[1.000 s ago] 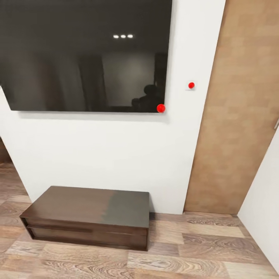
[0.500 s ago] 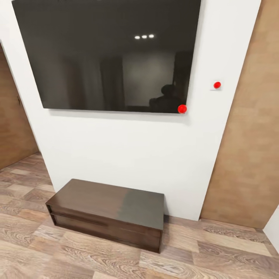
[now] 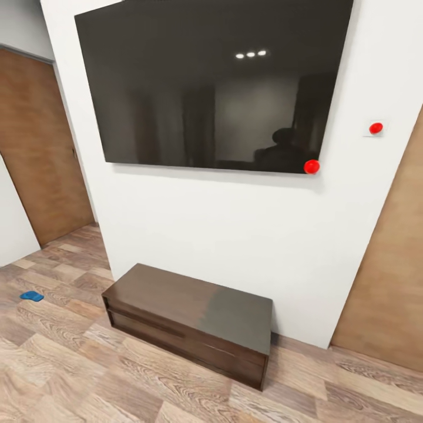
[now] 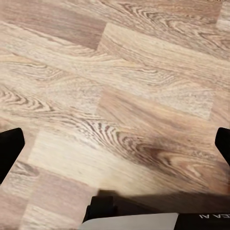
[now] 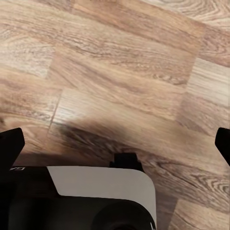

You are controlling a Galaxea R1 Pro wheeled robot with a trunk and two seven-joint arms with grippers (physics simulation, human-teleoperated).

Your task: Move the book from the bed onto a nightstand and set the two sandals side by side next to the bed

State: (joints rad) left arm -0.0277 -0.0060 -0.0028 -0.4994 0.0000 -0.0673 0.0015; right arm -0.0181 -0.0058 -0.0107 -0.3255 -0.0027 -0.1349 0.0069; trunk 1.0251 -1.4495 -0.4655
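We faced a wall screen [image 3: 211,88] above a low cabinet [image 3: 188,323]. One blue sandal [image 3: 32,296] lay on the floor [image 3: 88,376] far left. Both jaws hung released and empty. We risked overlooking that sandal while turning.

No legible text or labels anywhere except the lettering on the grippers.

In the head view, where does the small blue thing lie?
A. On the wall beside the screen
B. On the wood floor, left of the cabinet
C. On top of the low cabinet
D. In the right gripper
B: the blue thing lies on the wood floor, well left of the low cabinet.
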